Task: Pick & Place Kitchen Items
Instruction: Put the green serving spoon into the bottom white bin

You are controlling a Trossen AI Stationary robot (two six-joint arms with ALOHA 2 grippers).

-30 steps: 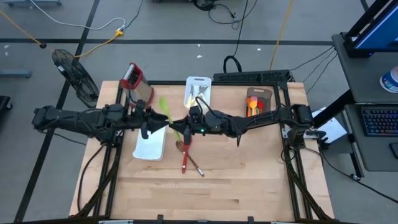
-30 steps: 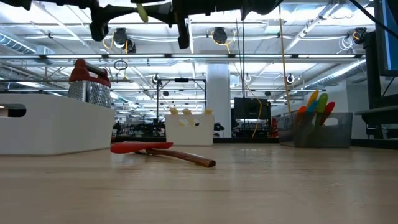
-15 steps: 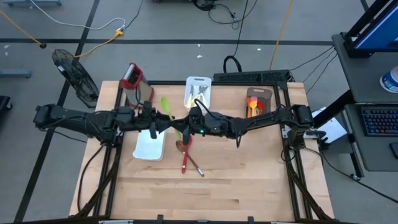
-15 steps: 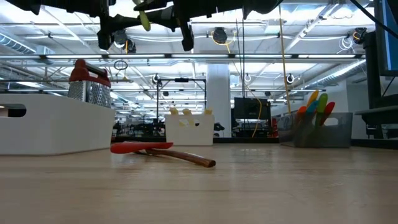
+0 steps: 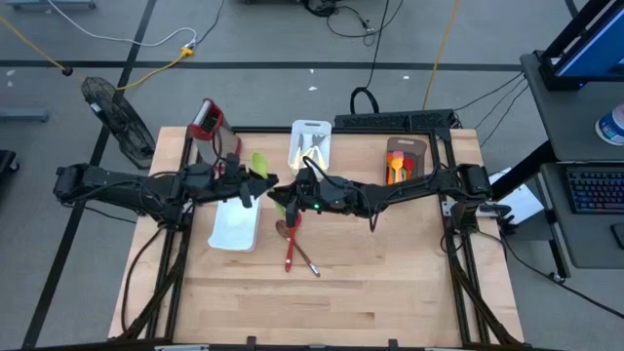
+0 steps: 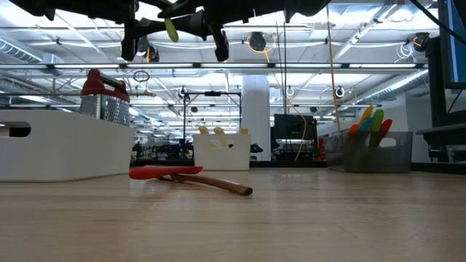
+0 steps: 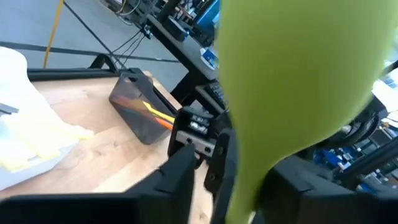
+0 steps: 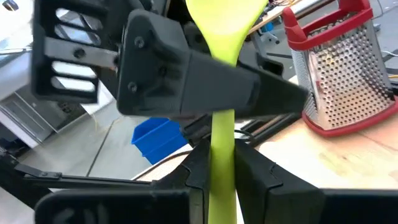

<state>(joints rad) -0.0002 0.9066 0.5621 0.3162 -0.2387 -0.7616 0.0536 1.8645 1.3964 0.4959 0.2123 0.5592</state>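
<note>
Above the middle of the table, both arms meet around one utensil — a yellow-green spatula (image 5: 261,166) held up in the air. The right gripper (image 8: 221,158) has its fingers pinched on the spatula's handle. The left gripper (image 5: 255,185) sits just beside the blade end, with its dark fingers (image 8: 186,81) across the neck of the spatula; whether they press on it or only bracket it I cannot tell.

Below them a red spatula (image 5: 291,244) and a wooden-handled spoon (image 5: 297,246) lie crossed on the wooden table (image 5: 370,283), just right of the white tray (image 5: 234,229). More coloured utensils (image 5: 395,168) rest in the brown tray (image 5: 414,146) at the far right, and the grater (image 5: 207,122) stands at the far left.
</note>
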